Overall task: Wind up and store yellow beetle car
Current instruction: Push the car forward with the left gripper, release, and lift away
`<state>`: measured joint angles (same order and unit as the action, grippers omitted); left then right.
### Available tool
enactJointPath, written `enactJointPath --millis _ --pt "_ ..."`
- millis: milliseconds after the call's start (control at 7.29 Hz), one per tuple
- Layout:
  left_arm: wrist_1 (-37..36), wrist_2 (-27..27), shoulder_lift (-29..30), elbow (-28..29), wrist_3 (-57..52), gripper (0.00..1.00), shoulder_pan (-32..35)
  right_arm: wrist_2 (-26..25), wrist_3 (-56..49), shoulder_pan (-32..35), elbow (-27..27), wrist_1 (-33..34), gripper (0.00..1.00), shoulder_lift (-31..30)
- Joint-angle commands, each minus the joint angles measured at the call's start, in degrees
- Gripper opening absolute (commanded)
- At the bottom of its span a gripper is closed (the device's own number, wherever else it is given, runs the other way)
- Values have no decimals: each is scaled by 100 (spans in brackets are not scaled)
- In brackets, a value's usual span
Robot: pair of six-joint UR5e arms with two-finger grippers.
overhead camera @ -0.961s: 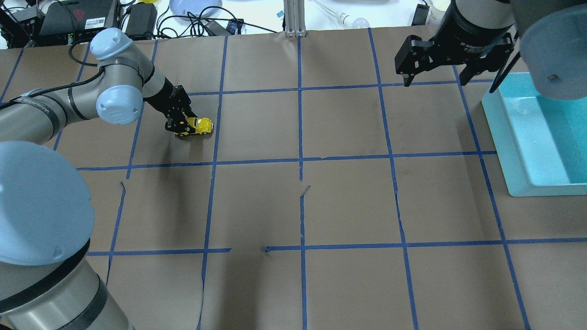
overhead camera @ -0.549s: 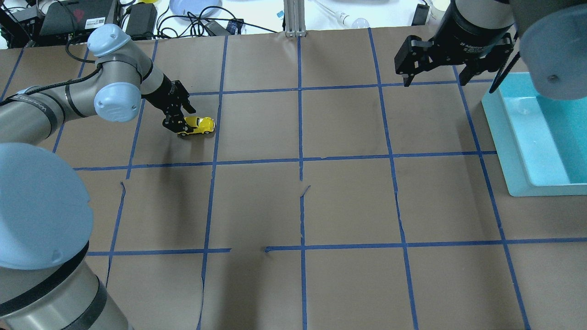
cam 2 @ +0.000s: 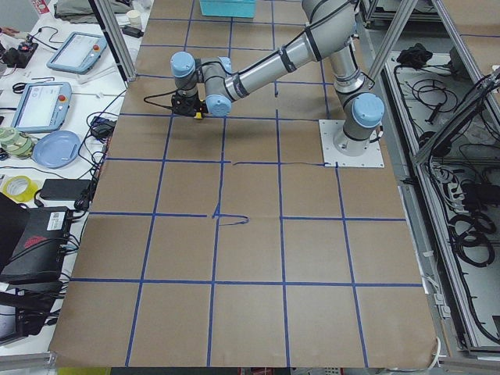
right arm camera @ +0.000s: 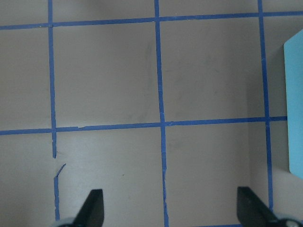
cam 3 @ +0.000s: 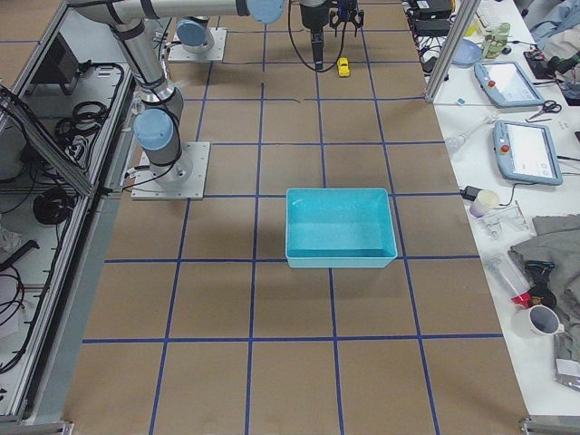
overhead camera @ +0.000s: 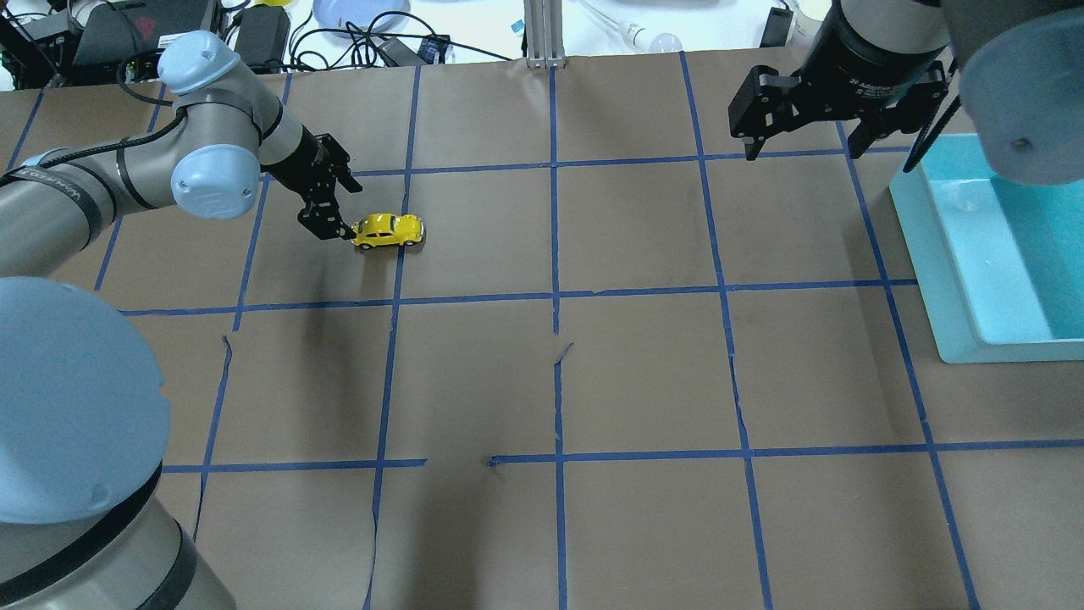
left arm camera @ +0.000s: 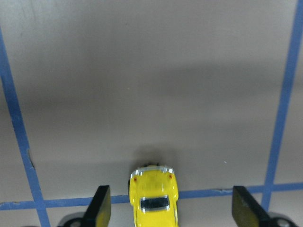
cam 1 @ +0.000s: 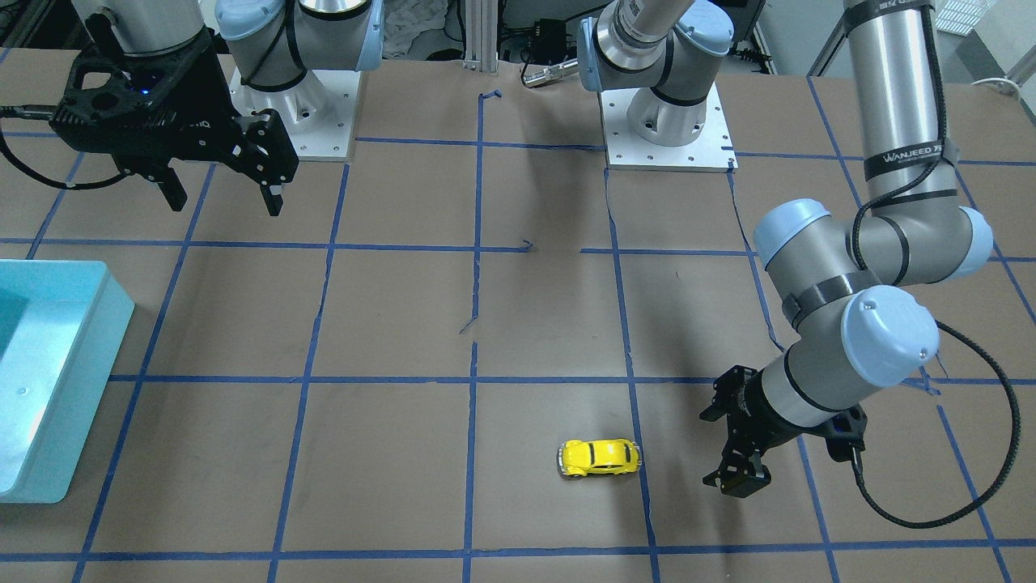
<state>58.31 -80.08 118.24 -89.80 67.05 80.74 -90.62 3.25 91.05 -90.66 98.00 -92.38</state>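
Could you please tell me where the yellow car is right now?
In the overhead view the car sits in the upper left, across a blue tape line, just right of the open left gripper and clear of it.

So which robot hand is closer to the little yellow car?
Left. The left gripper is right beside the yellow beetle car, not touching; the right gripper hangs far off by the teal bin.
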Motion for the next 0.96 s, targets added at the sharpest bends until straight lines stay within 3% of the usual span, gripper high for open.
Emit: enactJointPath --millis 0,275,549,824 --pt "188 -393 -388 42 -2545 100 20 -9 0 0 5 0 100 0" --pt "635 -412 -757 51 -3702 100 20 -9 0 0 4 0 100 -8" --pt "760 -404 -1161 51 -5788 100 20 -9 0 -9 5 0 100 9" --pt "1433 -412 -1531 7 -6099 100 -119 -70 -191 -17 5 0 100 44"
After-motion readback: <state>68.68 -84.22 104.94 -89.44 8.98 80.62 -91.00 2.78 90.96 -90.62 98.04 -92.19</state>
